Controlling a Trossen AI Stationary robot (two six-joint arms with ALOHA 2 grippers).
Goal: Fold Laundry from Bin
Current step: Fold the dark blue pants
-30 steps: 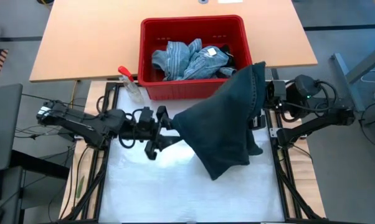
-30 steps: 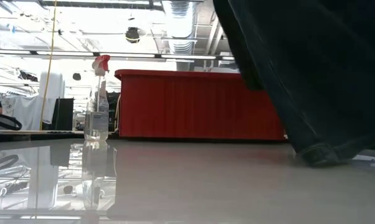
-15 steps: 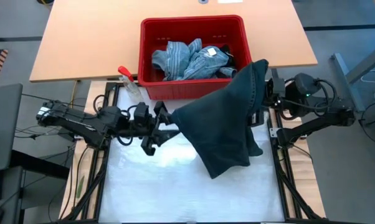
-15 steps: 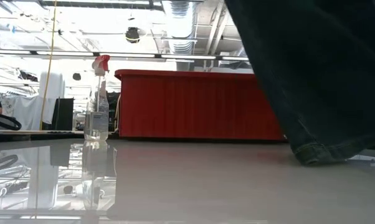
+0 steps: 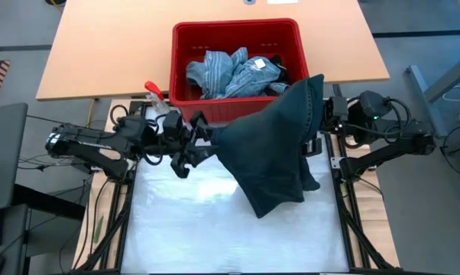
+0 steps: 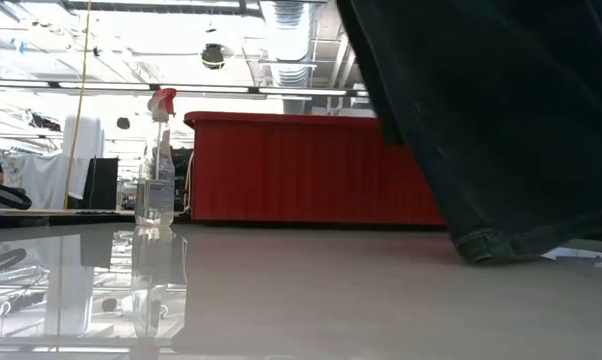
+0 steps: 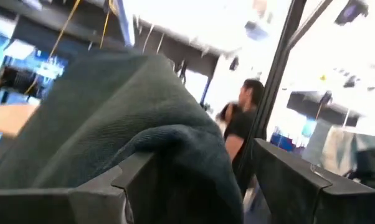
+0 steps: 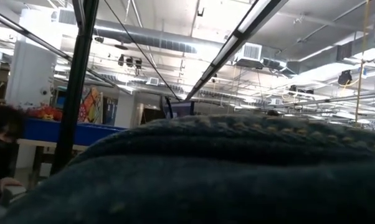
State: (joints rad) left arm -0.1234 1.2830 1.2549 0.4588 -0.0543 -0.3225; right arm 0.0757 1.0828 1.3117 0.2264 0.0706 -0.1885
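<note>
A dark navy piece of laundry [image 5: 272,149] is held up over the white table top between both arms. It hangs like a tent and its hem [image 6: 496,245] is down at the table. My left gripper [image 5: 202,145] is at its left edge, open, with a bulge of cloth [image 7: 175,143] between its fingers. My right gripper [image 5: 325,113] is at the raised right corner, hidden under the cloth. The red bin [image 5: 180,72] stands behind, with light blue denim and a striped shirt [image 5: 234,70] inside. My left gripper has a thick fold of the navy piece [image 7: 169,155] between its open fingers. The cloth lies against one finger [image 7: 128,183]; a gap shows before the other finger [image 7: 290,180]. My right gripper holds the piece's top right corner [image 5: 315,85], and the cloth [image 8: 237,168] covers its fingers. The piece hangs from there, sloping down toward the left gripper.
A clear spray bottle with a red trigger [image 5: 160,105] stands close by the bin's near left corner, beside my left arm; it shows upright in the low view [image 6: 156,170]. The white table top [image 5: 184,229] lies bare at the near left. People show in the room beyond.
My left gripper has risen and gone toward the bin and the spray bottle, taking the navy piece's left edge with it. The hanging hem has swung a little toward the table's left. The gap between the left fingers looks unchanged.
</note>
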